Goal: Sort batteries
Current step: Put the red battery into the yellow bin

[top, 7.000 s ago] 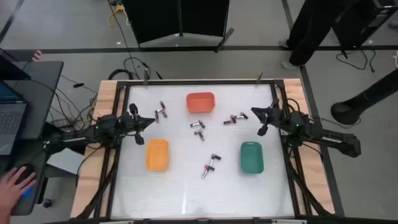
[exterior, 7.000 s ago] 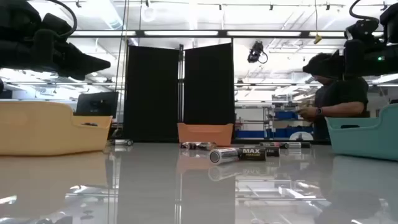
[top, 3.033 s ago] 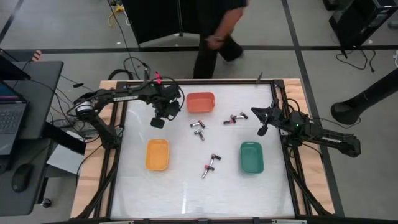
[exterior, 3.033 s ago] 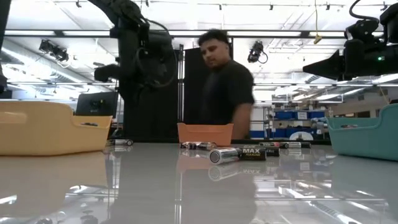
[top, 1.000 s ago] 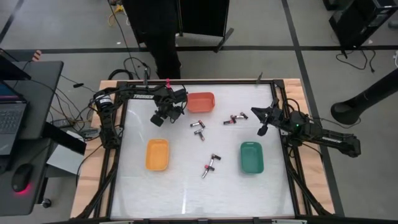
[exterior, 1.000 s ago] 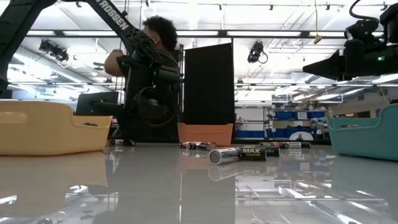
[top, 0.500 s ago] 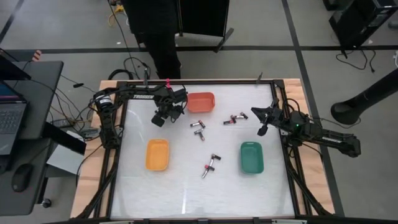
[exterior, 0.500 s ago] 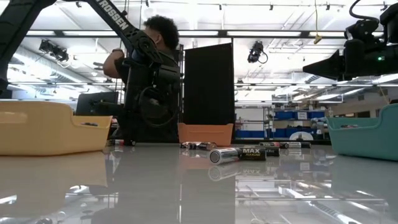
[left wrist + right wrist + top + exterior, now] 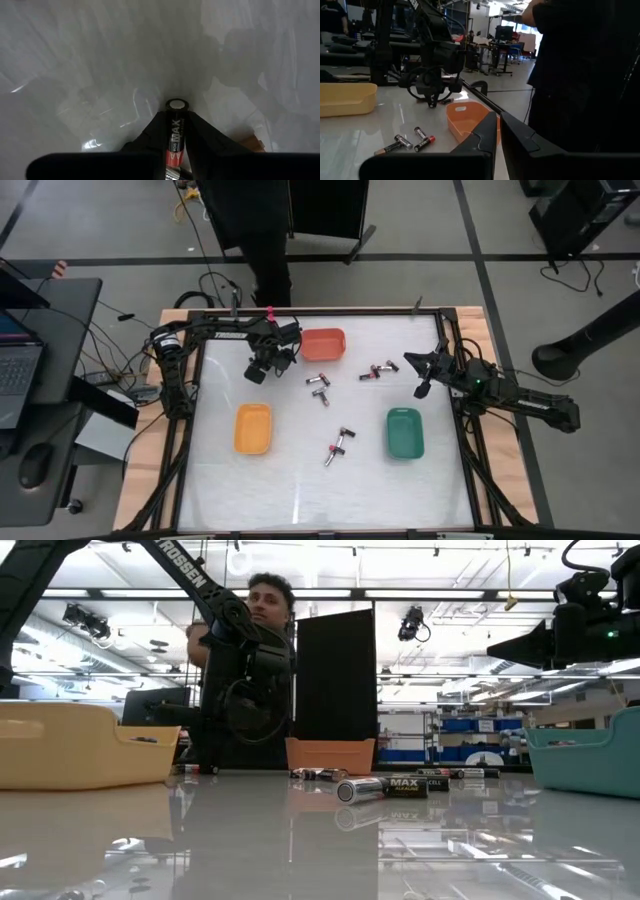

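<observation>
1. While the left fingers (image 9: pixel 150 137) clamp a battery (image 9: pixel 175 131) lengthwise, its silvery end pokes out past the tips, label "MAX" readable.
2. Left gripper (image 9: pixel 262 366) sits low over the table (image 9: pixel 300 490), just beside the orange tray (image 9: pixel 322 344), on its left in the high view.
3. Right gripper (image 9: pixel 416 370) hangs at the table's right edge, fingers together, nothing between them.
4. Loose batteries (image 9: pixel 318 380) lie mid-table; more (image 9: pixel 378 369) near the right gripper, more (image 9: pixel 338 444) between the yellow tray (image 9: pixel 252 428) and green tray (image 9: pixel 405 432).
5. Person (image 9: pixel 262 610) stands behind the table.
</observation>
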